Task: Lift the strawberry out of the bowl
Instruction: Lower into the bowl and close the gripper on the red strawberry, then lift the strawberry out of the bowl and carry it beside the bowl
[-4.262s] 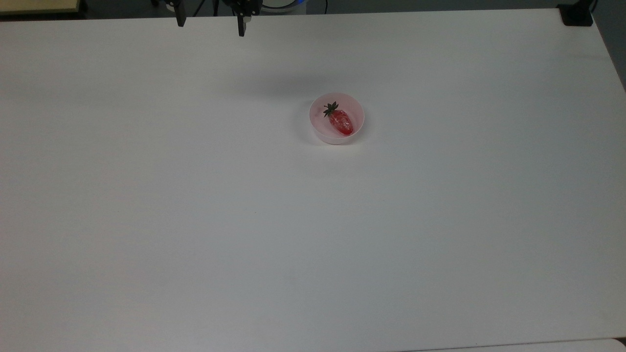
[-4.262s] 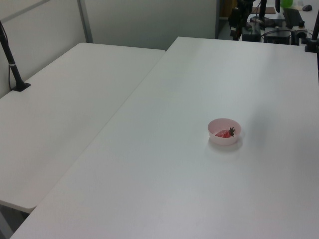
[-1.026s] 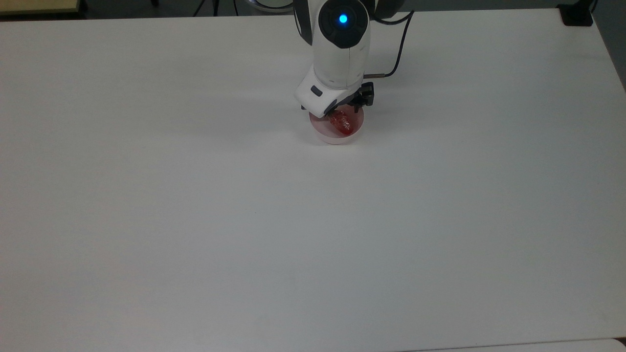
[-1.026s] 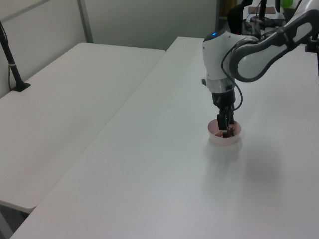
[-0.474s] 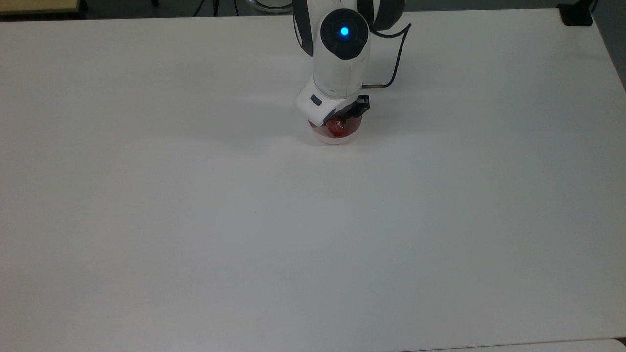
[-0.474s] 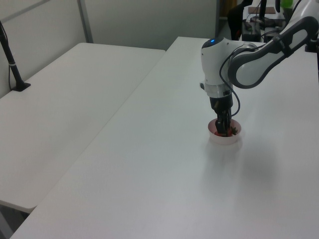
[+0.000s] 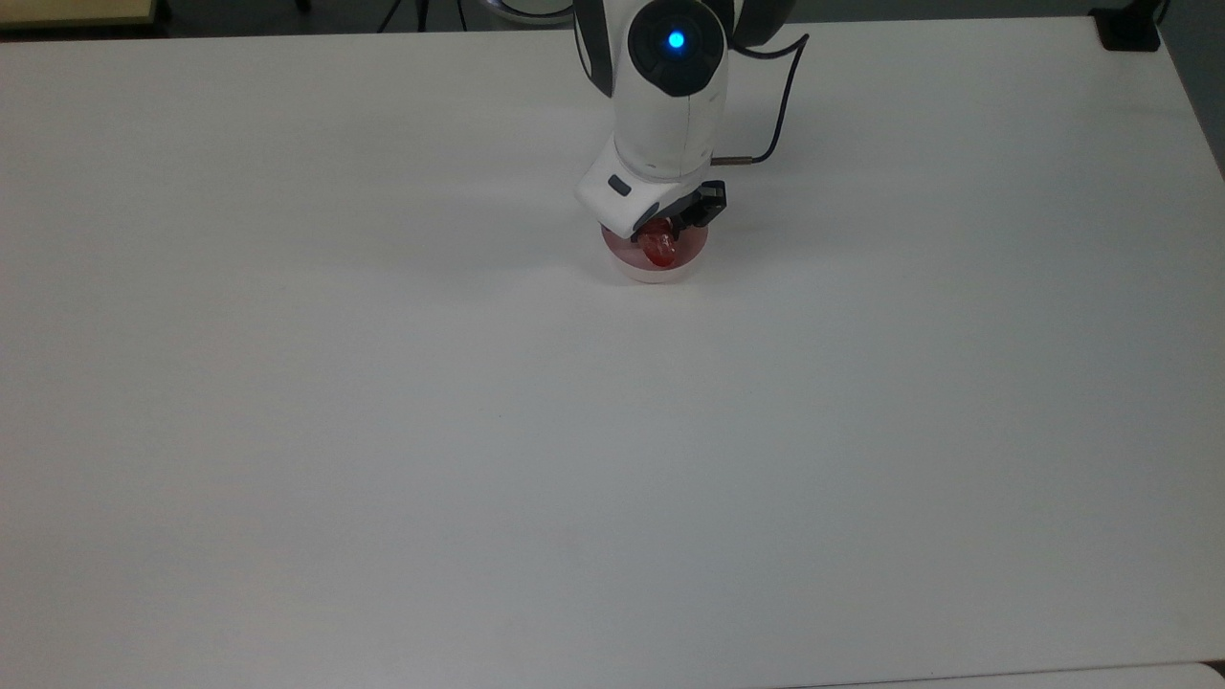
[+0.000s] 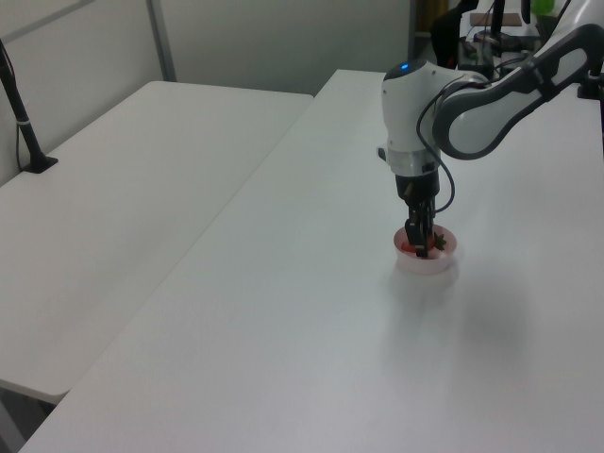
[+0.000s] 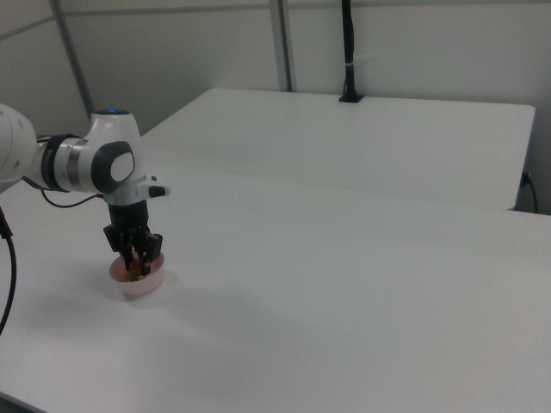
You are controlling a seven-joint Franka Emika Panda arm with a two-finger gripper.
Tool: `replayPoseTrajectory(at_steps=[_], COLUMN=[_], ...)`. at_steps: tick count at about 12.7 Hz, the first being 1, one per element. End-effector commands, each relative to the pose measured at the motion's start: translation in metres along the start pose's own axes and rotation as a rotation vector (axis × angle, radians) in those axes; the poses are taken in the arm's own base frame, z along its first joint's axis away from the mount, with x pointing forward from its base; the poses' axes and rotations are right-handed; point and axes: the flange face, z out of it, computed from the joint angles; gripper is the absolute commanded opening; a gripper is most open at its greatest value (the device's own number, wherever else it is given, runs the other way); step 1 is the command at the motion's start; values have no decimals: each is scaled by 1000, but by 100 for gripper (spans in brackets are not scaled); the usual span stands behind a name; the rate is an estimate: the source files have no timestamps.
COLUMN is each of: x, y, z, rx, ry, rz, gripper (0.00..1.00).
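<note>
White table (image 7: 383,431); fingers (image 9: 136,256) apparently pinching strawberry (image 7: 658,243), lifted slightly in bowl (image 7: 655,271)

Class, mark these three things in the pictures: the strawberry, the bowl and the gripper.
strawberry (image 7: 658,245), top view, on its red flesh.
bowl (image 7: 657,275), top view, on the near rim of its pink wall.
gripper (image 9: 141,265), right view, midway between its fingertips, down inside the bowl.
</note>
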Motion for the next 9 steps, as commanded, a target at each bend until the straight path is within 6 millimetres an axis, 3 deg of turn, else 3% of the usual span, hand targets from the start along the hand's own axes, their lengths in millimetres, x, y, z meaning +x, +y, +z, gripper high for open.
replayPoseTrajectory(at_steps=[1, 4, 6, 8, 9], x=[-12, -18, -28, -36, -38], y=[0, 10, 47, 77, 110], z=[-33, -66, -90, -98, -100], rx=[-22, -32, -41, -46, -43], ry=[39, 38, 21, -7, -12], rz=[0, -14, -28, -49, -70], gripper=[30, 30, 30, 30, 30])
